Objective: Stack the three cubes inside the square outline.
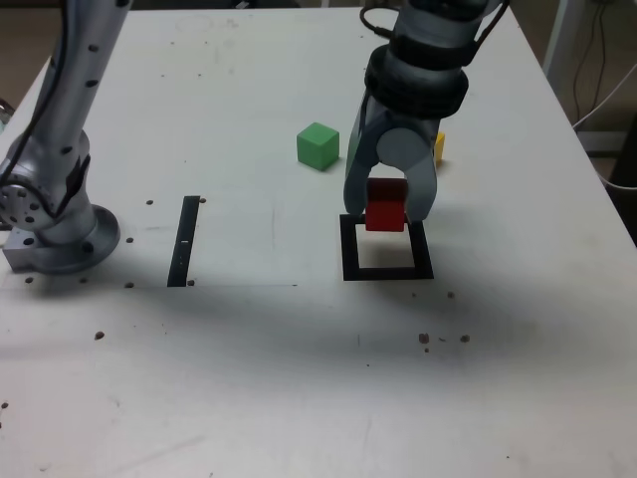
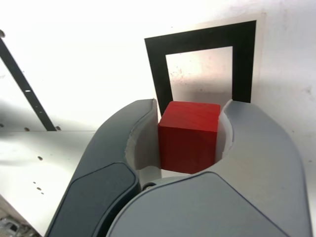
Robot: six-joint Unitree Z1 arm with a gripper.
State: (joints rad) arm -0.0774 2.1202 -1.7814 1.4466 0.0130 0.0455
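Note:
My gripper [image 1: 386, 211] is shut on the red cube [image 1: 385, 204], which hangs well above the square outline [image 1: 386, 271]. In the wrist view the red cube [image 2: 188, 136] sits clamped between the two grey jaws of the gripper [image 2: 190, 133], with the black square outline [image 2: 158, 74] on the table beyond it. The green cube [image 1: 318, 145] rests on the table to the exterior view's left of the gripper. A sliver of the yellow cube [image 1: 439, 147] shows behind the gripper, mostly hidden by it.
A narrow black strip [image 1: 184, 240] lies on the white table [image 1: 299, 378] towards the exterior view's left. The arm's grey base [image 1: 60, 234] stands at the left edge. Small dark specks dot the table surface.

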